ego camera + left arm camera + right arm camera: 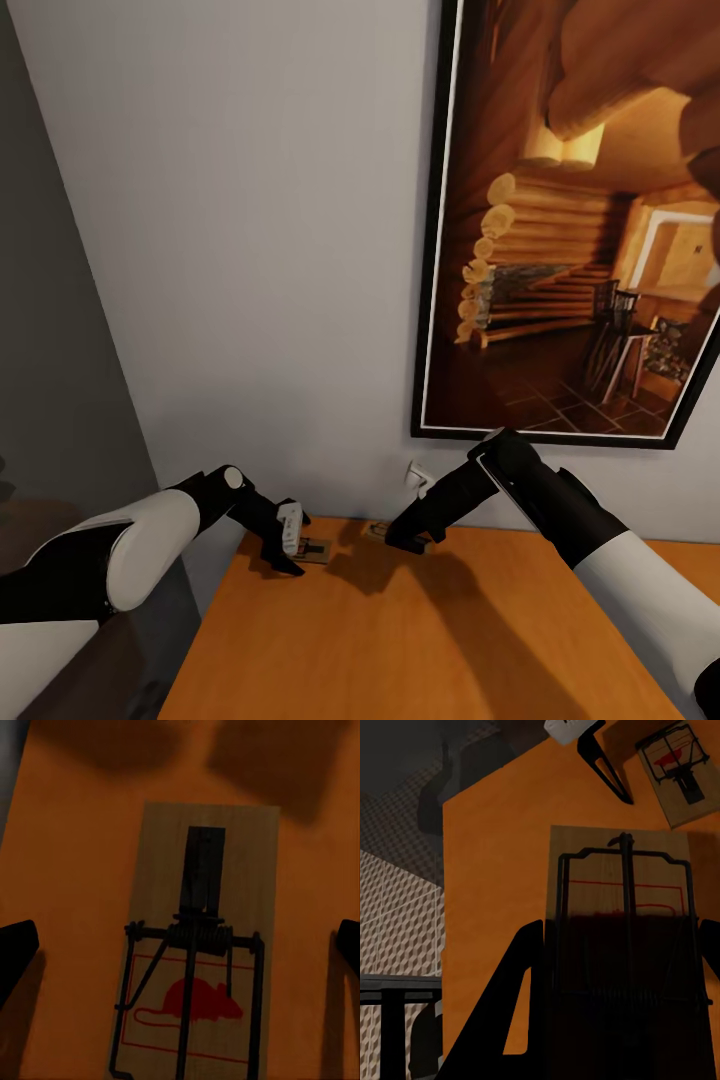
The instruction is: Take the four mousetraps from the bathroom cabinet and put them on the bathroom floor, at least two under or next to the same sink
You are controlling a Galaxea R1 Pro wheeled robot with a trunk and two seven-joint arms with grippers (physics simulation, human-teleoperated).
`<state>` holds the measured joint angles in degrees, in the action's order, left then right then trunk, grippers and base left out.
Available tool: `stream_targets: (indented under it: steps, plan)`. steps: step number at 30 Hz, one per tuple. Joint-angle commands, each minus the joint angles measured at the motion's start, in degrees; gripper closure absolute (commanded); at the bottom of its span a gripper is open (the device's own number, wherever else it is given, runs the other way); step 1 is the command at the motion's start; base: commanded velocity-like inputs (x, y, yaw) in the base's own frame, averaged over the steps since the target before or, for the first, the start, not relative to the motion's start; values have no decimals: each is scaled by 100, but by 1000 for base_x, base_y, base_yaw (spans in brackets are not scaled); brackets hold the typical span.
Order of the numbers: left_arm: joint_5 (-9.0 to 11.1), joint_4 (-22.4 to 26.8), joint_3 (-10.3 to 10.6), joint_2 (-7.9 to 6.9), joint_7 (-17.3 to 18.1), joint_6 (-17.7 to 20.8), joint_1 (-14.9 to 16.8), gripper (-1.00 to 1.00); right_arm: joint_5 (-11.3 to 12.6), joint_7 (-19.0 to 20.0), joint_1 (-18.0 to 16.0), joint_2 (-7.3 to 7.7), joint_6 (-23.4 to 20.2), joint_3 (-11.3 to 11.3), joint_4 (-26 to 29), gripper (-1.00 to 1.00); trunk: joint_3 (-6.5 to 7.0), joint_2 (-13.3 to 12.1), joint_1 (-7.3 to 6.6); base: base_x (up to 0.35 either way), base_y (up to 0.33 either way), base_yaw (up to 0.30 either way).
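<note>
Here, one mousetrap (196, 945) flat on the cabinet (75, 870), between left pincer (180, 945) fingertips.

The orange-brown cabinet top (420, 640) carries two mousetraps (312, 549) (378, 530), close together.

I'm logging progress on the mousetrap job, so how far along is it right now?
Done: nothing visibly; no trap lies on the patterned bathroom floor.

In hand: the right gripper has its fingers on either side of one mousetrap on the cabinet; whether it grips is unclear. The open left gripper hovers over a second mousetrap.

Left: moving all four to the floor, two by the sink.
</note>
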<state>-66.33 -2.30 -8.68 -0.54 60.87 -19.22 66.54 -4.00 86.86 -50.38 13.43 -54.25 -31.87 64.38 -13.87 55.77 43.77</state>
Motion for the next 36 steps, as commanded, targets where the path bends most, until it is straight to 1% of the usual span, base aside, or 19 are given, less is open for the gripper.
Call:
stream_targets:
  steps: [1, 9, 10, 36]
  plan:
    - [-39, -7, 95, -4, -8, 15, -40, -100, -39, 59, -7, 1, -77, -3, 4, 100, -10, 4, 2, 0, 0, 0]
    - [-41, -7, 95, -7, -24, 15, -40, -100, -39, 59, -7, 1, -77, -3, 4, 100, -10, 4, 2, 0, 0, 0]
    - [-42, -7, 95, -7, -26, 15, -39, 100, -39, 59, -7, 1, -77, -3, 4, 100, -10, 4, 2, 0, 0, 0]
    - [-39, -7, 95, 1, -6, 15, -36, 100, -39, 59, -7, 1, -77, -3, 4, 100, -10, 4, 2, 0, 0, 0]
